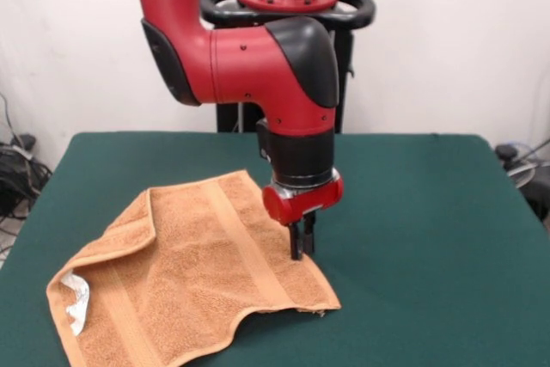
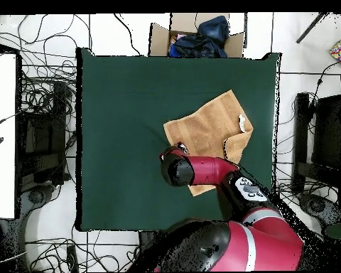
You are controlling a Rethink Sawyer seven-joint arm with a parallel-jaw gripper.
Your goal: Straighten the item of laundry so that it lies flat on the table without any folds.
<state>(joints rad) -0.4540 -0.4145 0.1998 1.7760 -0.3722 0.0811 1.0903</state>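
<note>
Towel (image 1: 202,272), soft, light terry, likely limp and draggy on felt: rumpled on the table (image 1: 430,212), toward the front view's near-left corner, 1 end folded over, tag showing. Best taken at a free corner. Gripper (image 1: 302,242), fingers nearly together, touches the towel's edge.

arm: we are reaching our red and black arm (image 1: 258,58) down from the pedestal side, wrist vertical | gripper (image 1: 302,242): we are pointing it straight down, fingers nearly together

White wall (image 1: 447,32) behind; cables (image 2: 42,106) litter the pale floor (image 2: 287,43) beside a cardboard box (image 2: 195,39).
</note>
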